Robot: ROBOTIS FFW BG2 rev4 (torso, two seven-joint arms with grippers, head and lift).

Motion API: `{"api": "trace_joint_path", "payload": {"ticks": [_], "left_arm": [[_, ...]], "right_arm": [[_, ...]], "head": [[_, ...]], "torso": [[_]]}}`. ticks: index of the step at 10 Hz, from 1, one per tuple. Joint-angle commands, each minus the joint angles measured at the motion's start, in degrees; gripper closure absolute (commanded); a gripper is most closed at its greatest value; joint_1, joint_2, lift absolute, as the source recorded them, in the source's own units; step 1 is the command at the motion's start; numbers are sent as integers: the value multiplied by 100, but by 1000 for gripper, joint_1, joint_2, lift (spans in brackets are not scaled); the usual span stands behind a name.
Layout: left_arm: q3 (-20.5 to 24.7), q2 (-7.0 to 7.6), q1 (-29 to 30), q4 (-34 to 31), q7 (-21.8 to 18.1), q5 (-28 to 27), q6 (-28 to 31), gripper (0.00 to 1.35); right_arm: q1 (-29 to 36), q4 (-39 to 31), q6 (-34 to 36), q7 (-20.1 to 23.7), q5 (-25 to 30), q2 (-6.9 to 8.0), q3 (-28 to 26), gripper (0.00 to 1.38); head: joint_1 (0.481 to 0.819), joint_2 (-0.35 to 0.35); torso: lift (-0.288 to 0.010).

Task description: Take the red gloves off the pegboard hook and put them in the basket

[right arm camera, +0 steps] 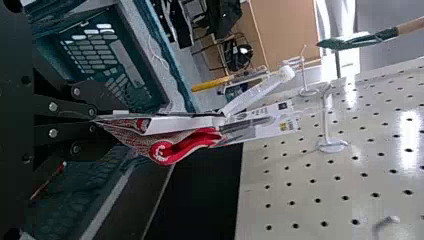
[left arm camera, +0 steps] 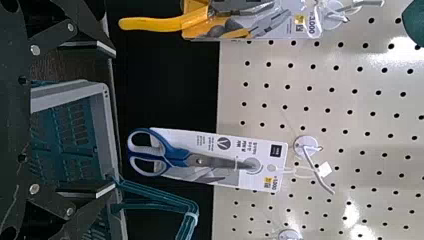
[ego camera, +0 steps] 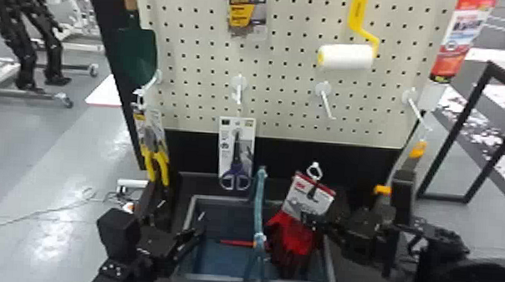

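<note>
Presently, removal from the pegboard [ego camera: 283, 111] appears complete: the right end effector [ego camera: 310, 222] clamps the red gloves [ego camera: 293, 242] over the 3 o'clock side of the basket [ego camera: 222, 279], the left end effector [left arm camera: 111, 119] has its fingers apart, and lowering and release remain.

I see scissors [ego camera: 236, 167]; left of them, pliers [ego camera: 161, 162] and, higher, a trowel [ego camera: 137, 54]; above them, a packet [ego camera: 241, 14]; up to their right, a roller [ego camera: 347, 57] and, farther right, a red tube [ego camera: 461, 42].
</note>
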Motion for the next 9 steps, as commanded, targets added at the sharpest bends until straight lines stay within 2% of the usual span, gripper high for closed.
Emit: {"api": "trace_joint_path", "payload": {"ticks": [1,4,5,6,7,8,9], "left_arm": [[16,1,9,0,0,0,7,354],[42,-25,18,0,0,0,-2,354],[33,-25,9,0,0,0,-2,354],[33,-25,9,0,0,0,-2,354],[33,-25,9,0,0,0,-11,354],[24,-25,9,0,0,0,-11,354],[24,-25,9,0,0,0,-11,354]], "right_arm": [[-51,255,-30,89,21,106,126,1289],[-148,660,-21,292,-58,158,399,1288],[-209,774,5,397,-58,158,460,1102],[-227,774,-4,397,-31,176,460,538],[-245,765,-4,397,4,167,460,85],[-236,765,-4,397,4,167,460,53],[-236,774,-4,397,13,176,451,156]], "head": [[549,0],[549,0],[549,0],[549,0],[549,0],[549,0],[549,0]], "torso": [[-100],[-100],[-100],[-100],[-100],[-100],[-100]]}}
